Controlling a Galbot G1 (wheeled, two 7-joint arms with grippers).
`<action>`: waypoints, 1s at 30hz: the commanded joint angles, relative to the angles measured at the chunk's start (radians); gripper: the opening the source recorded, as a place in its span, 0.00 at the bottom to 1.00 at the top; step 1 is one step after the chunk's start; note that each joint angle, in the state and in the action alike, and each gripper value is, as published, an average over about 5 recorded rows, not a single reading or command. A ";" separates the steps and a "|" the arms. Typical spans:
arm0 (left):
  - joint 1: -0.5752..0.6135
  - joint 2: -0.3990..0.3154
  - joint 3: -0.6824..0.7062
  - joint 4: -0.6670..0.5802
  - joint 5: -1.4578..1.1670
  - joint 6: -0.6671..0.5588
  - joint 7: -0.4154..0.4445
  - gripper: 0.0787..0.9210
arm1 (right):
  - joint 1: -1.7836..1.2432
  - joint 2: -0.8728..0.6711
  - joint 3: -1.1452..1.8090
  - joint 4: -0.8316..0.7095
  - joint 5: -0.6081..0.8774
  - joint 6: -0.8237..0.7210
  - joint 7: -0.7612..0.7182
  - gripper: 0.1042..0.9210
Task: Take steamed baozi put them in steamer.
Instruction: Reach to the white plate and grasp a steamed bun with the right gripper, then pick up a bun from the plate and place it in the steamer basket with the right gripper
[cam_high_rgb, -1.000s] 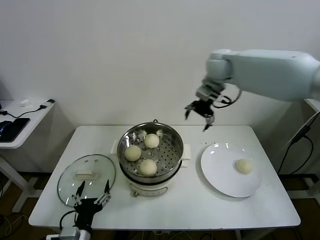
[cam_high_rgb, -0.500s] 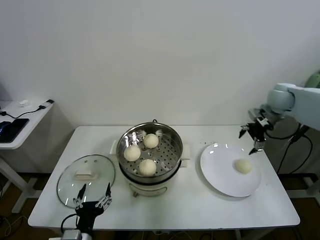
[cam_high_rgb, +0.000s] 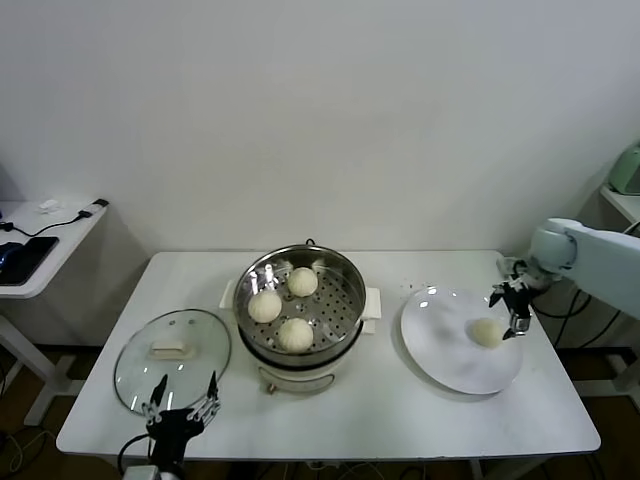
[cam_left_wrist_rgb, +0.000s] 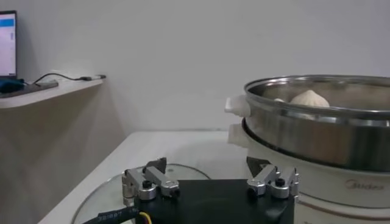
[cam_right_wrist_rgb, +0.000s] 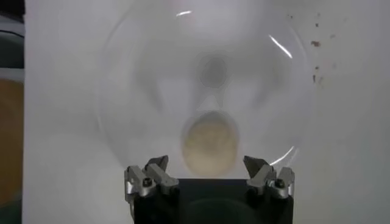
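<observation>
Sitting mid-frame on the bench (cam_high_rgb: 400, 420), the steamer (cam_high_rgb: 345, 268) has three steamed baozi (cam_high_rgb: 265, 306) inside; a fourth bun (cam_high_rgb: 486, 332) lies on the white plate (cam_high_rgb: 440, 350) at right. Right claw (cam_high_rgb: 512, 303) hovers wide open over it, holding nothing. Left claw (cam_high_rgb: 180, 397) waits open, empty, lower left by the glass lid (cam_high_rgb: 190, 330).

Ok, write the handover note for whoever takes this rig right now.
Right gripper: open, above the last baozi on the white plate, not gripping.
Left gripper: open, idle at the table's front edge by the glass lid.
Done: three baozi in the steamer.
Left: pick up the plate's baozi and put it in the steamer.
</observation>
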 joint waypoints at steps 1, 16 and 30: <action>-0.002 -0.002 0.003 0.006 0.000 0.001 -0.003 0.88 | -0.205 0.041 0.175 -0.102 -0.089 -0.025 0.053 0.88; -0.009 0.000 0.006 0.010 -0.001 0.000 -0.002 0.88 | -0.182 0.058 0.182 -0.125 -0.120 -0.014 0.028 0.87; -0.007 -0.003 0.026 0.008 0.005 -0.003 -0.005 0.88 | 0.029 -0.017 0.054 0.056 0.010 -0.039 0.026 0.63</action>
